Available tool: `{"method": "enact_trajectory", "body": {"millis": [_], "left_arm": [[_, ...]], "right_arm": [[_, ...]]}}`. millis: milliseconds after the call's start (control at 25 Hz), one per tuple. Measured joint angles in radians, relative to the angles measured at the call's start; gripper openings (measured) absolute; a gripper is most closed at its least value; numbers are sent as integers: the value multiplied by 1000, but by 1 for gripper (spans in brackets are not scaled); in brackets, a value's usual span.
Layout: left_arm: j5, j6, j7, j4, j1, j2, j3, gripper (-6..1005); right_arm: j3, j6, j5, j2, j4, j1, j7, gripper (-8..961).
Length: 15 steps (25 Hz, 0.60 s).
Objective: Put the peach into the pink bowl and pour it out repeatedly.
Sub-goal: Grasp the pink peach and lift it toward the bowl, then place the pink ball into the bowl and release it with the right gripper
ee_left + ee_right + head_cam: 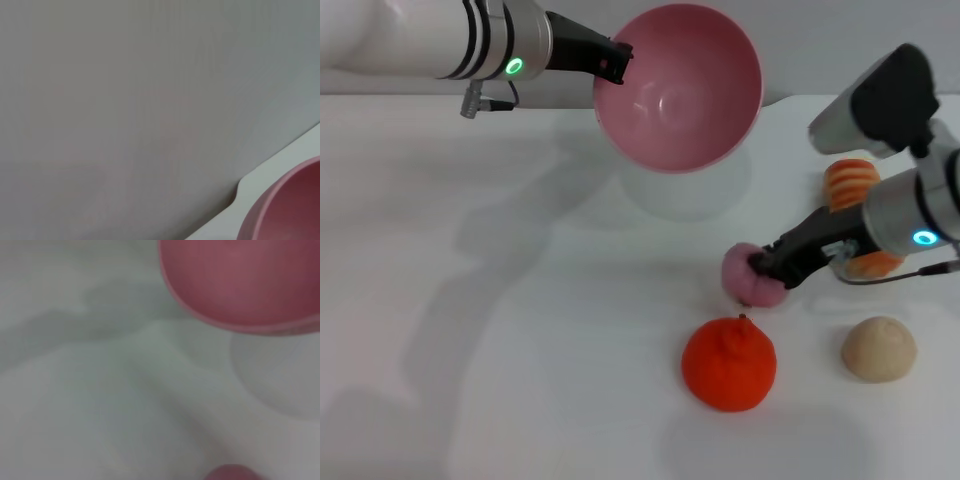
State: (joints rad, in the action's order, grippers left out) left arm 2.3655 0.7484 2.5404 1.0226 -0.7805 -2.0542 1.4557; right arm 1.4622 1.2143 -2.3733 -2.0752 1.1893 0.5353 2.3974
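Peach [748, 277] is just above the table [520, 350], clamped between the right gripper [761, 268] fingers, so the lift should be vertical and steady toward the pink bowl [678, 85], which the left gripper [617, 62] fingers pinch at the rim, tilted.

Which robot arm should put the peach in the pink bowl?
The right one, probably. The right gripper is already holding the peach above the table, while the left gripper is busy holding the pink bowl up, tilted and empty.
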Motion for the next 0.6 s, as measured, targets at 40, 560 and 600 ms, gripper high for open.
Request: {"method": "enact_trajectory", "body": {"millis": [40, 560, 600], "left_arm": [[0, -2, -1, -2, 0, 0, 0, 104], [0, -8, -6, -22, 5, -5, 20, 107], [0, -7, -4, -22, 6, -5, 21, 107]], "right_arm": [[-5, 21, 0, 0, 50, -20, 3, 72], [-34, 314, 81, -8, 544, -46, 6, 46], [-38, 323, 88, -8, 572, -43, 6, 48]]}}
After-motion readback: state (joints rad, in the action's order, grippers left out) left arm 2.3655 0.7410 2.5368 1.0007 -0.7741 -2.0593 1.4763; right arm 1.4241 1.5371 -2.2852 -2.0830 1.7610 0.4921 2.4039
